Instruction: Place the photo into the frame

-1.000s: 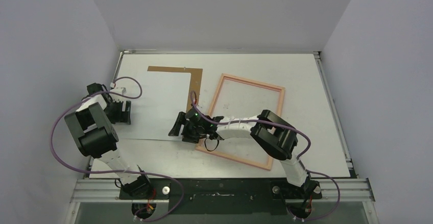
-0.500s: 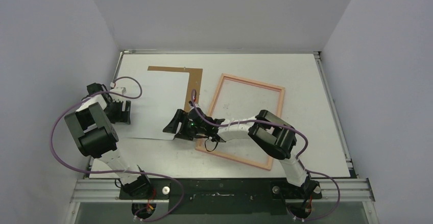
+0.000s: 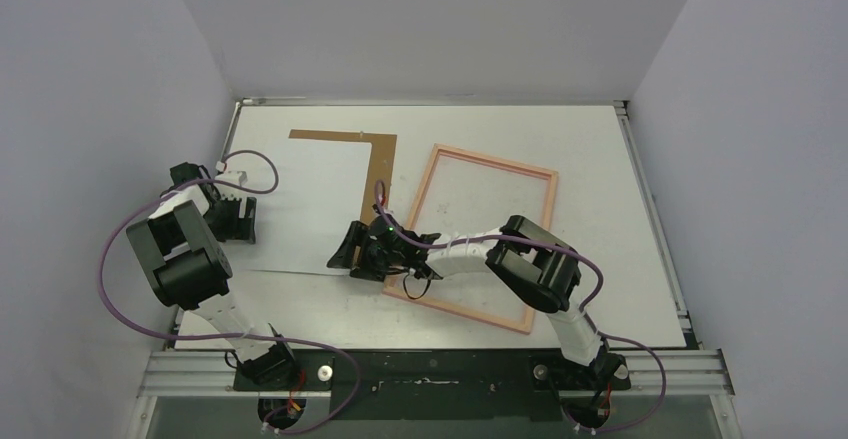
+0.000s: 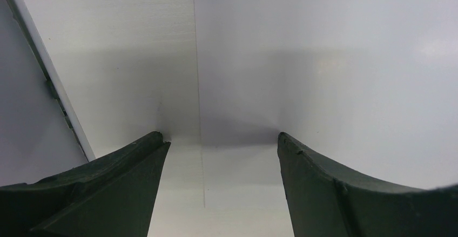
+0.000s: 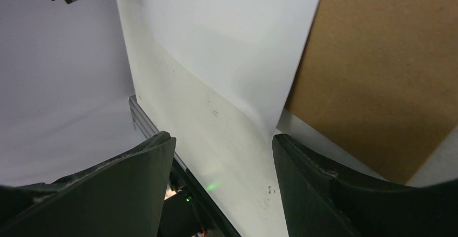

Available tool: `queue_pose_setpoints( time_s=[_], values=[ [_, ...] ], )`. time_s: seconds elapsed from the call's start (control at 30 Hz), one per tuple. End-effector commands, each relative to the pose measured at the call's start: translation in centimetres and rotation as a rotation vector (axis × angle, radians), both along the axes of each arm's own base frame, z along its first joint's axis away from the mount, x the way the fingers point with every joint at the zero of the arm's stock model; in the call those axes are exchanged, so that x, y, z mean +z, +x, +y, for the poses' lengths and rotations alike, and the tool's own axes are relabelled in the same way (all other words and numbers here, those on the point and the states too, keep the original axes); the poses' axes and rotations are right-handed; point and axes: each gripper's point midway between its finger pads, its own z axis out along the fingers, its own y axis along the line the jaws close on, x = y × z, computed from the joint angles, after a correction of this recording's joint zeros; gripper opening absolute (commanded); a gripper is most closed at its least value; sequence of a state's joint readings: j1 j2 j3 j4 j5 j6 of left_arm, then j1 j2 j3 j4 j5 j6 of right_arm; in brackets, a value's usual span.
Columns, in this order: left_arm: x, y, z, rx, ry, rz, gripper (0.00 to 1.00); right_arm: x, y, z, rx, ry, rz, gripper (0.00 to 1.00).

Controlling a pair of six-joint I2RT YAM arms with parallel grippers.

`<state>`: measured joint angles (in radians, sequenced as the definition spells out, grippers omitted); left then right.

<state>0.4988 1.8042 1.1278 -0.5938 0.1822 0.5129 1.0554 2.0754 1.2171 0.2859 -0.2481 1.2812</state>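
Flatly, smooth white photo [image 3: 300, 204] over brown hardboard [image 3: 378, 159], thin pink frame [image 3: 496, 159] beside, left gripper [image 4: 219, 140] and right gripper [image 5: 221, 137] spread wide.

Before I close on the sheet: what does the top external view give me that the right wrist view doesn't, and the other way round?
Only top external: the frame, lying right of the photo, and the left gripper at the photo's left edge. Only right wrist: the photo's near corner, close up, just ahead of the open right gripper. Both: the photo lying white side up over the brown backing panel.
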Motion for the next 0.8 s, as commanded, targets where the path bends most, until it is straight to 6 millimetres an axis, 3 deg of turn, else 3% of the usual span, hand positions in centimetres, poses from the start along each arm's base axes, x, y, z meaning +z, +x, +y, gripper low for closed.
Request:
queue_pose_setpoints(
  time_s=[0.0, 0.4, 0.77],
  values=[
    [0.0, 0.0, -0.3, -0.025, -0.008, -0.006, 0.74, -0.5, -0.8, -1.2, -0.015, -0.046, 0.033, 0.67],
    [0.0, 0.1, -0.4, -0.020, -0.015, -0.003, 0.73, -2.2, -0.1, -1.7, -0.067, -0.050, 0.030, 0.66],
    [-0.2, 0.5, -1.3, -0.027, -0.024, 0.009, 0.73, -1.5, 0.2, -2.0, -0.202, -0.111, 0.014, 0.63]
  ],
)
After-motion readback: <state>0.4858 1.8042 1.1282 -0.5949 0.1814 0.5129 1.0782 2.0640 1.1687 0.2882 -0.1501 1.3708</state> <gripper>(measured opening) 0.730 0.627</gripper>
